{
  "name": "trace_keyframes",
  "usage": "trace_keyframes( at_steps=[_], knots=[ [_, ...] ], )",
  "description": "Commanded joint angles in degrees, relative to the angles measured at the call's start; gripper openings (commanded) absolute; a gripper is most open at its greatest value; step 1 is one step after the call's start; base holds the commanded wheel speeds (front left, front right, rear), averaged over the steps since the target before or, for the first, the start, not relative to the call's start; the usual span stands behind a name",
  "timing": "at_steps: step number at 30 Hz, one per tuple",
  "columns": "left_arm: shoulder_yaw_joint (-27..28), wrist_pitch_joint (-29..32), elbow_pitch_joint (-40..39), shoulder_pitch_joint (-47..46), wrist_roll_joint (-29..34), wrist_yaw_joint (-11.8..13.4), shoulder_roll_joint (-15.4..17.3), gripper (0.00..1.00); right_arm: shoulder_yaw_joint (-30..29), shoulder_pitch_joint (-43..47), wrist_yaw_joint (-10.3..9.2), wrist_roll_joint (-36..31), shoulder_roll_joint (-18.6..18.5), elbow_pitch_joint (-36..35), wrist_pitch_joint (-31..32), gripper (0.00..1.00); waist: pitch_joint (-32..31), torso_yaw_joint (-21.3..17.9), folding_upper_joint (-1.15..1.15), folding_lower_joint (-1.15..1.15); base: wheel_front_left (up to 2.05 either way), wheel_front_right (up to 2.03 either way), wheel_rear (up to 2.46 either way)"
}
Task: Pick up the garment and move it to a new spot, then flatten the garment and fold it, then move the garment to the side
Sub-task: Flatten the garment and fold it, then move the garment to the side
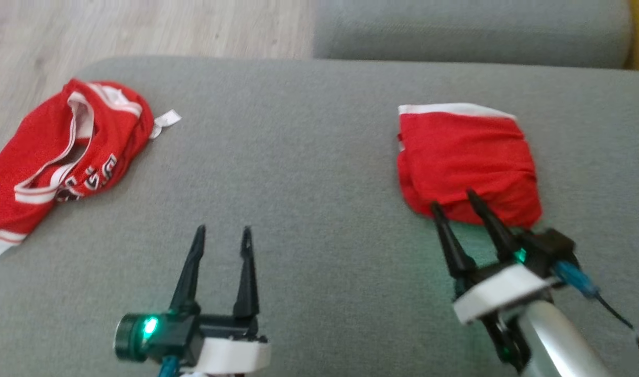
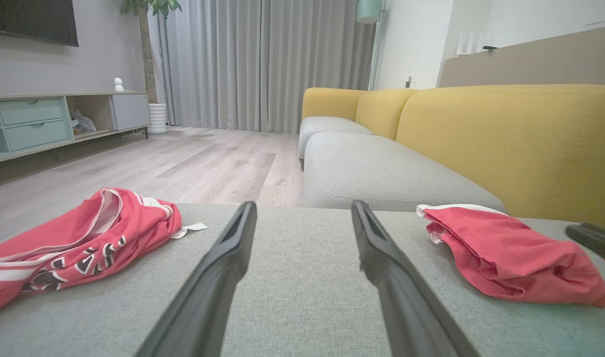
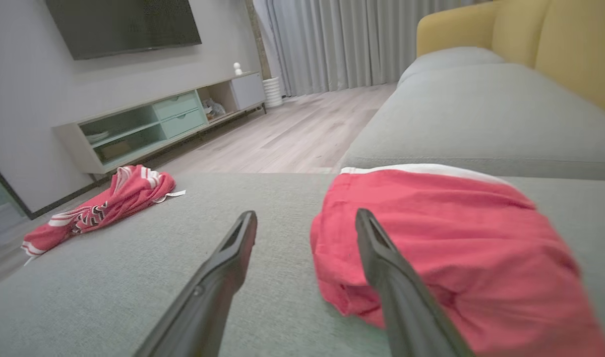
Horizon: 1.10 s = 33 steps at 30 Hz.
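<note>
— What's the biggest thing there?

— A wide grey seat cushion (image 1: 309, 157) that runs under everything else. Beyond it is a second grey seat (image 2: 382, 173) with a yellow backrest (image 2: 506, 144). To the left, a pale wooden floor (image 2: 183, 163) reaches grey curtains (image 2: 263, 64) and a low cabinet (image 2: 34, 124).

— And the clothes?

— Two red pieces, well apart. A crumpled jersey (image 1: 52, 152) with white trim and lettering lies at the cushion's left edge, and a small white tag (image 1: 165, 121) sticks out of it. The folded garment (image 1: 466, 157) lies on the right of the cushion, a compact pad with a white band along its far edge.

— Where are the grippers?

— The right gripper (image 1: 452, 199) is at the folded garment's near edge with its jaws apart, gripping nothing. One finger lies over the red cloth and the other over grey cushion just beside it. I cannot tell whether either tip touches. The left gripper (image 1: 222, 230) is over the cushion between the two pieces. Its jaws are also apart, with nothing held.
</note>
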Motion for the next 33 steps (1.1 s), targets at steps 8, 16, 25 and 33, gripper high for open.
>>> trace_keyframes(
  at_steps=[8, 16, 25, 33],
  knots=[
    [6.15, -0.29, -2.54, 5.48, 1.7, -0.16, -0.12, 1.0, -9.5, 10.81, -0.05, -6.45, 0.24, -11.66, -0.62, 1.0, -5.99, -3.94, 0.0, 0.01, 0.0, 0.0, 0.0],
    [9.34, -0.29, -2.65, 9.63, 2.75, -1.05, -0.12, 1.0, -13.82, 17.41, -0.05, -7.61, 1.2, -14.1, -0.62, 1.0, -7.64, -5.98, 0.0, 0.01, 0.0, 0.0, 0.0],
    [10.09, -0.29, -2.04, 10.98, 3.33, -2.17, -0.12, 1.0, -13.85, 18.86, -0.05, -7.81, 1.58, -13.9, -0.62, 1.0, -8.15, -6.94, 0.0, 0.01, 0.0, 0.0, 0.0],
    [9.94, -0.29, -1.88, 10.79, 3.58, -2.42, -0.12, 1.0, -13.46, 18.56, -0.05, -8.13, 1.66, -13.59, -0.62, 1.0, -7.92, -7.51, 0.0, 0.01, 0.0, 0.0, 0.0]
  ],
)
